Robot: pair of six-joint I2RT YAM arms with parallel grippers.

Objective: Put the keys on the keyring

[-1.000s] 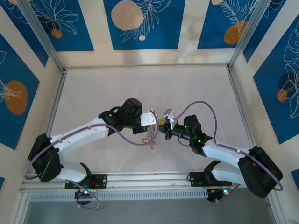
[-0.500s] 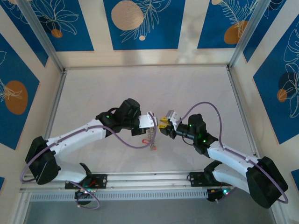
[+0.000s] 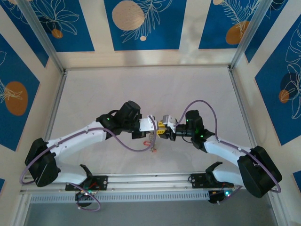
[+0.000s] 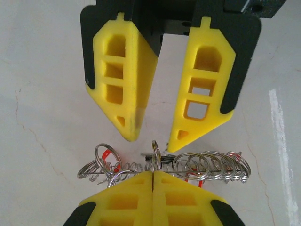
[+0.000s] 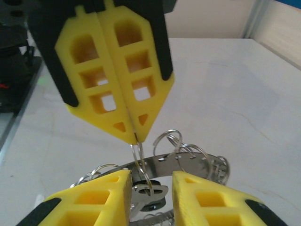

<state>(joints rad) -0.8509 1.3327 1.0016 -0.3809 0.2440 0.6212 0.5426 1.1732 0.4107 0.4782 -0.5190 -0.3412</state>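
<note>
With left gripper [image 5: 133, 134] clamped on a keyring [image 5: 188, 162] loop, better to slide the parted right gripper [image 4: 150, 136] in gently.

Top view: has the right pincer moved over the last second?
Yes. The right pincer has shifted slightly down the picture, toward the metal rail along the table's near edge.

The keyring [image 4: 216, 165] hangs edge-on across the left gripper [image 4: 153, 173], a grey band fringed with small silver loops, one loop pinched in its closed tips. The keys [image 4: 113, 167], silver and black, peek through the loops beside those tips.
</note>
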